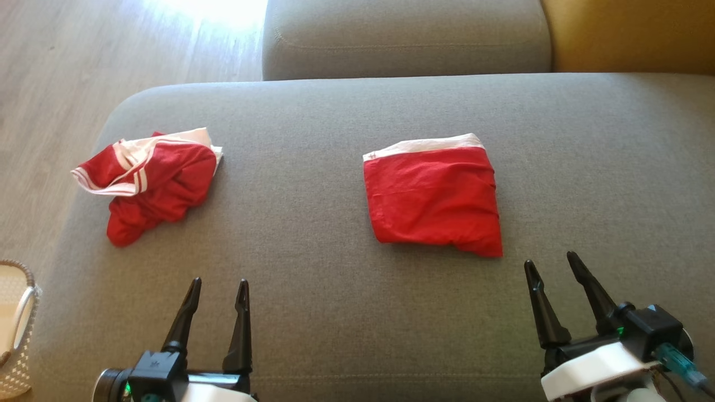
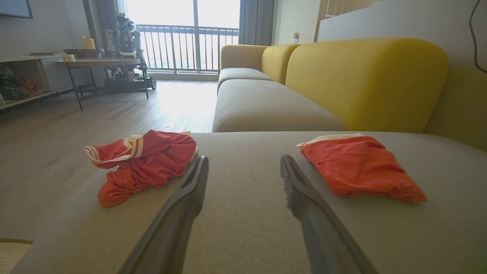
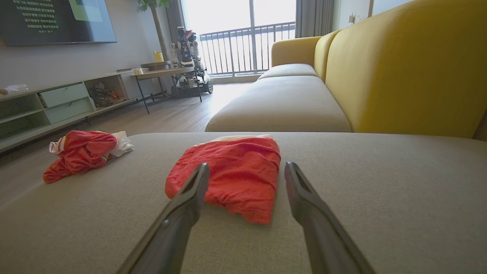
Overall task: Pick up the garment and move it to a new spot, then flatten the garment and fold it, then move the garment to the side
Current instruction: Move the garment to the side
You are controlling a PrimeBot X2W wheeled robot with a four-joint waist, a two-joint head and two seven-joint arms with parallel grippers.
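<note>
A folded red garment with a white band (image 1: 434, 196) (image 2: 359, 167) (image 3: 236, 173) lies flat in the middle of the grey sofa seat (image 1: 346, 312). A crumpled red garment with white stripes (image 1: 151, 181) (image 2: 142, 161) (image 3: 81, 152) sits near the seat's left edge. My left gripper (image 1: 219, 289) (image 2: 243, 161) hovers open over the front of the seat, between the two garments, holding nothing. My right gripper (image 1: 552, 263) (image 3: 247, 169) is open too, just in front of the folded garment's near right corner, apart from it.
A woven basket (image 1: 17, 329) stands on the floor at the lower left, beside the seat. A second grey seat (image 1: 408, 36) and a yellow backrest (image 1: 631, 33) lie beyond. Wooden floor (image 1: 84, 67) runs along the left; a table and another robot (image 2: 125, 49) stand far off.
</note>
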